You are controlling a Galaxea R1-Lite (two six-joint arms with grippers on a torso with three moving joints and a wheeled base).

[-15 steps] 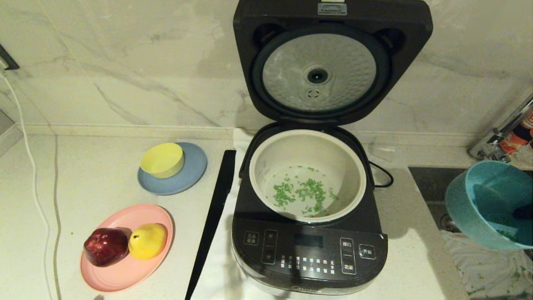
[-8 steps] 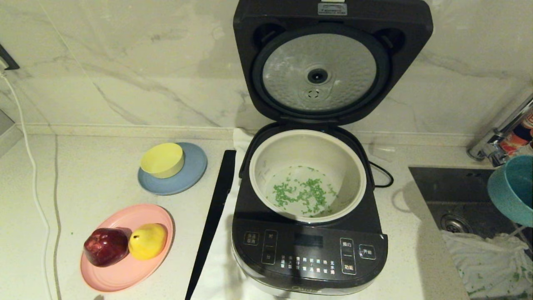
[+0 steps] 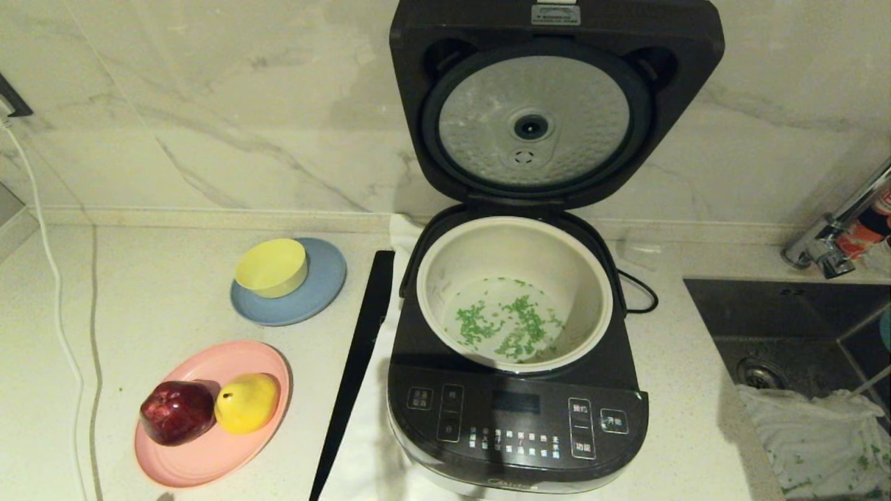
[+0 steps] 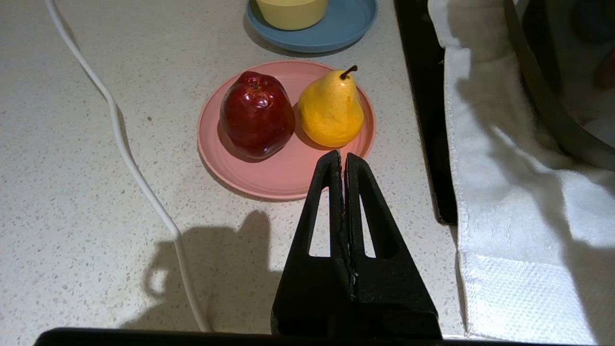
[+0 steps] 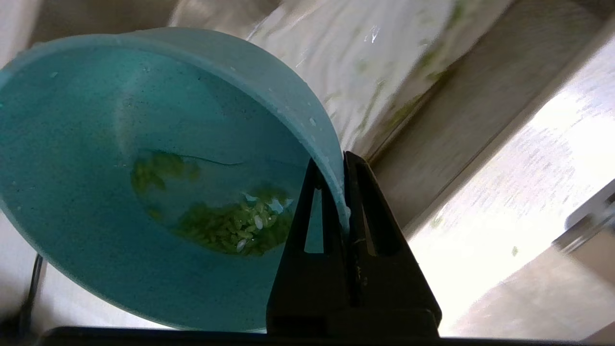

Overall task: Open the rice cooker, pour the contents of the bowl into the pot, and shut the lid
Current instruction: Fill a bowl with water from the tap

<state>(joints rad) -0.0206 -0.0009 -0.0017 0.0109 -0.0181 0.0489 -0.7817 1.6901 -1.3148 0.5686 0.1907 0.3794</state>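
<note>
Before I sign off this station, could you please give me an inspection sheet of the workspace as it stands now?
Surface: speckled pale countertop; white towel under the rice cooker.
Job's things: lid up; pot holds scattered green contents; teal bowl tilted, some green bits left inside.
Clutter: red apple and yellow pear on pink plate; yellow bowl on blue plate; black strip beside the cooker.
Grippers: right gripper shut on the bowl's rim; left gripper shut, empty, near the pink plate.
Cables: white cable; black cord.
Surroundings: marble wall, sink, faucet, cloth.
</note>
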